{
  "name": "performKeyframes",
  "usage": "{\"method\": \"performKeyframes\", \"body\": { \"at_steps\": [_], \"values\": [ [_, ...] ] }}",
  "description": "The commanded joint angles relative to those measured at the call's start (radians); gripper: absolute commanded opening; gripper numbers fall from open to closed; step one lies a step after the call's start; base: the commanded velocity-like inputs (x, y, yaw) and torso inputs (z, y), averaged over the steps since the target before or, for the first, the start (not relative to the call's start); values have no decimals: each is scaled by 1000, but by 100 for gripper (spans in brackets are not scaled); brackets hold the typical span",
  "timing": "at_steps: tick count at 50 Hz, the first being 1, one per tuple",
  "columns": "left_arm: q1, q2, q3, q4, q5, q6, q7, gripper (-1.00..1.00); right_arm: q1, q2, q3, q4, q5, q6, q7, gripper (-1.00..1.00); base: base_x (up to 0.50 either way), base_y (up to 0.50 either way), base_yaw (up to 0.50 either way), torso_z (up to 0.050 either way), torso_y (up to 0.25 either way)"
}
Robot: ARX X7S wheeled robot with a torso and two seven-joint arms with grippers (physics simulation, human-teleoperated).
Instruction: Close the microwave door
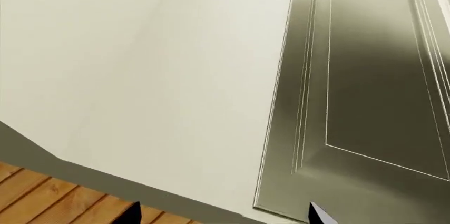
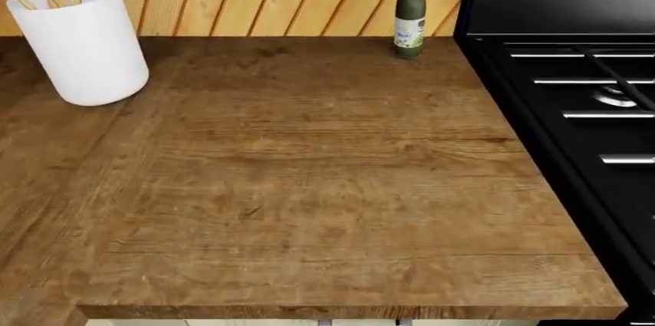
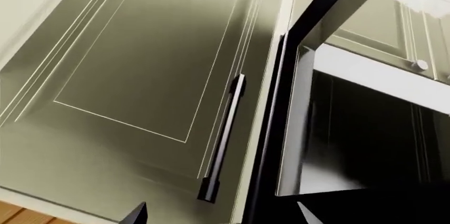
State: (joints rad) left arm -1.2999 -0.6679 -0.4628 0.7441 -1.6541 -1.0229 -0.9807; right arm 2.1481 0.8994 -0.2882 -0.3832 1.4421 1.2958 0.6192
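Note:
The microwave and its door are in view only in the right wrist view. Neither arm shows in the head view. My left gripper (image 1: 225,218) is open, with only its two dark fingertips (image 1: 320,216) showing, far apart, in front of a pale cabinet door (image 1: 365,76) and a plain cream panel. My right gripper (image 3: 223,217) is also open with nothing between its fingertips (image 3: 137,214). It faces a pale cabinet door (image 3: 140,66) with a long dark bar handle (image 3: 221,139), beside a black appliance front (image 3: 351,139) with a dark glossy panel.
The head view looks down on a wooden worktop (image 2: 307,172). A white utensil holder (image 2: 82,42) stands at the back left and a green bottle (image 2: 410,11) at the back by the wooden wall. A black stove (image 2: 584,96) adjoins the worktop on the right.

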Motion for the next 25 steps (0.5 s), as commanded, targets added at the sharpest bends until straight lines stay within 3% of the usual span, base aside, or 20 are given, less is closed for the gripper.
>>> {"method": "performKeyframes", "body": {
  "at_steps": [1, 21, 25],
  "values": [
    [5, -2, 2, 3, -1, 5, 0, 100, -2, 3, -1, 1, 2, -4, 0, 100, 500, 192, 0, 0, 0],
    [6, -11, 5, 3, -5, 16, -3, 100, 1, 2, 2, 22, 34, 0, 38, 100, 499, -13, 0, 0, 1],
    [5, -12, 7, 3, -5, 18, -4, 100, 13, 6, -29, 16, -4, 19, 37, 100, 172, -177, 0, 0, 3]
  ]
}}
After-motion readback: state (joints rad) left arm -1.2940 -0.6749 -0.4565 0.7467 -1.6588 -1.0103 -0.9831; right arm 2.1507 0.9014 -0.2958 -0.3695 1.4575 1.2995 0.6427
